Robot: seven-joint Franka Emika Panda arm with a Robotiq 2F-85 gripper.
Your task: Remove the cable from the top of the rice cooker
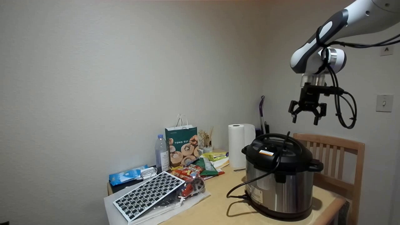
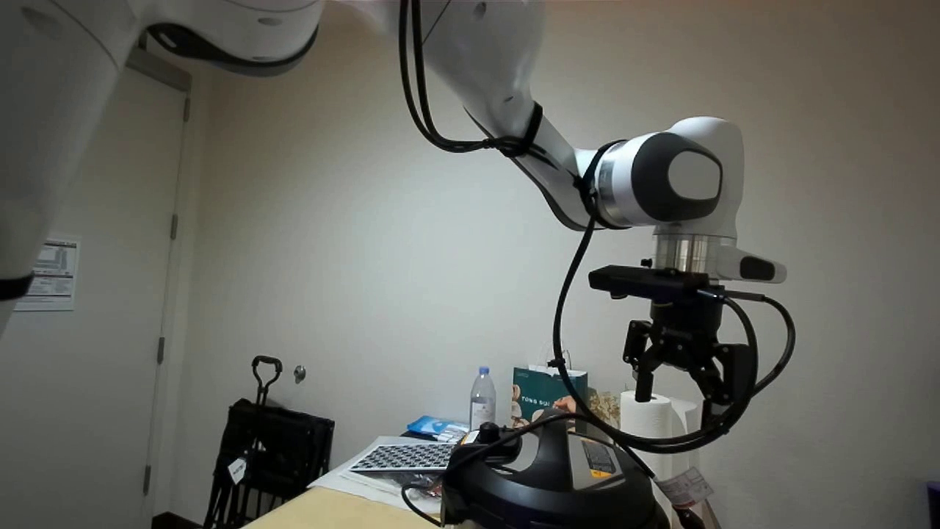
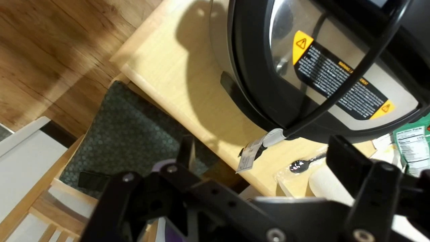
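The gripper (image 1: 305, 121) hangs in the air higher than the rice cooker (image 1: 282, 193), released, its two fingers spread and apart from the cable (image 3: 351, 81). The cable lies over the cooker's black lid (image 1: 297, 159); in an exterior view it bends near the table (image 1: 203, 212), climbs across the steel side and passes out of sight behind the lid. In an exterior view the plug (image 2: 689, 519) is cut off by the bottom edge; in the wrist view, where it hangs past the lid's rim, a printed tag (image 3: 249, 155) partly covers it, so its shape is hard to make out. A black hose (image 2: 672, 445) of the arm (image 2: 488, 66) crosses one fingertip in an exterior view and meets the line of the cable above the lid, where the two are hard to tell apart. The wrist view cuts the cooker off at the top and right, and the gripper's body is blurred along the bottom, one finger hiding the end of a wrapped black spoon (image 3: 299, 165). Behind the cooker a chair (image 1: 337, 142) is partly covered. Snack packets (image 1: 208, 167) overlap in a heap, and the red object (image 1: 187, 190) inside clear plastic beside them cannot be identified.
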